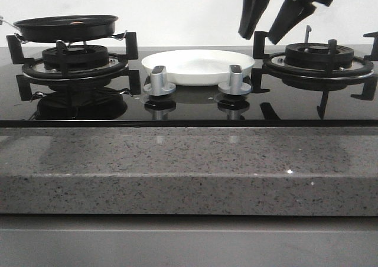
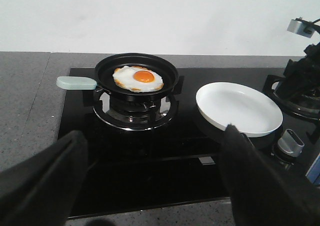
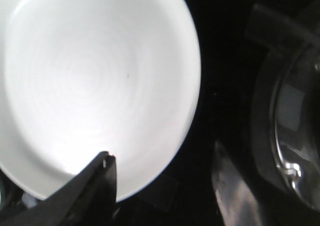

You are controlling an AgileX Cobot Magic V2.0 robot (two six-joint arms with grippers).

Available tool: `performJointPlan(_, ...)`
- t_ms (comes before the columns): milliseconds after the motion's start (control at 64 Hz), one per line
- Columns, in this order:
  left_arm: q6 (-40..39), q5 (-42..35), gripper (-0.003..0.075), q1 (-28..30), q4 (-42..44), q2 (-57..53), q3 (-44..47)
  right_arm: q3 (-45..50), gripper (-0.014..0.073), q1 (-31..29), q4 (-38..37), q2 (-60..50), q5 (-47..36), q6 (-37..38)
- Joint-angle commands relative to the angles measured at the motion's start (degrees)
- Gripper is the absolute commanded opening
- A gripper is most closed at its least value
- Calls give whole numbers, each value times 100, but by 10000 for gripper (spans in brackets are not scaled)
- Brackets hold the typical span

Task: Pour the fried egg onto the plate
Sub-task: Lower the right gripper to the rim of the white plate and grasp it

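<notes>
1. Looking across the black cooktop [image 1: 189, 110], we see the plate [image 1: 198, 66] at the centre of the front view, between the two burners and behind the two silver knobs [image 1: 159, 81], with nothing on it.
2. The black frying pan [image 1: 66, 26] sits on the left burner at the upper left of the front view; in the left wrist view its pale handle [image 2: 76, 83] points toward the frame's left, away from the plate.
3. The fried egg [image 2: 138, 78] lies flat in the pan, yolk up, so it must travel rightward in the front view to reach the plate. We judge the left arm the nearer one to the handle.
4. Our left gripper [image 2: 150, 186] shows wide-spread fingers at the bottom of its wrist view, holding and touching nothing.
5. Our right gripper [image 1: 273, 16] hangs at the upper right of the front view, above the plate's right edge, fingers parted and empty.
</notes>
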Motion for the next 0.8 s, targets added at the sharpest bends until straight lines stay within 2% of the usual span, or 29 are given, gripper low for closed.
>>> performJointPlan(0,-6,-494,545,-42,-51,98,-200,-392,442,-9,48,-150,213,37)
performJointPlan(516,-6,-494,545,-42,-51,98,-200,-591,440,-23,356,344,258,114)
performJointPlan(782,-6,-494,545,-42,-51,98,-200,-602,322,-53,419,376,412,114)
